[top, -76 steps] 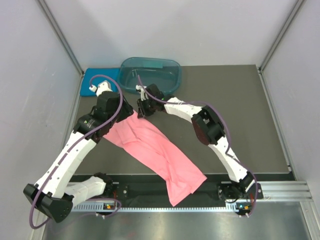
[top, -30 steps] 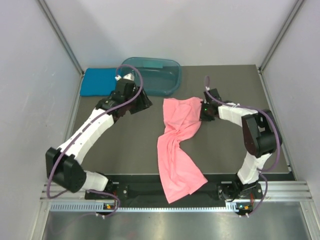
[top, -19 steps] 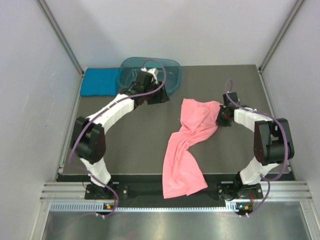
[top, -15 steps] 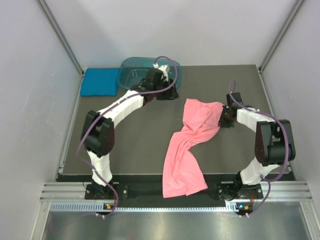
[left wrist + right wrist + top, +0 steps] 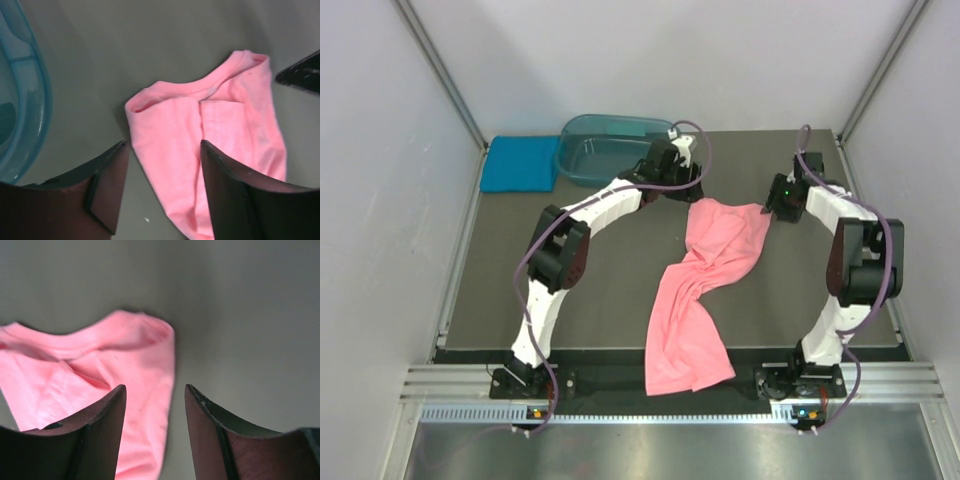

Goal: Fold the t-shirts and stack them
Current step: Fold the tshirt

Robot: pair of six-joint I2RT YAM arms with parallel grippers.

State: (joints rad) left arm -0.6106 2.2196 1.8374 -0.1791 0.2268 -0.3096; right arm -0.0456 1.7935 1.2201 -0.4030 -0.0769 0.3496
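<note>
Your soft salmon-pink short-sleeved t-shirt lies twisted, right of the see-through dark teal plastic tub, neck end nearest the tub. It looks light and floppy (it will sag), so pinch the two corners by the neck. The left gripper and right gripper hang over those corners, jaws wide, holding nothing. The folded teal-blue t-shirt sits just left of the tub.
</note>
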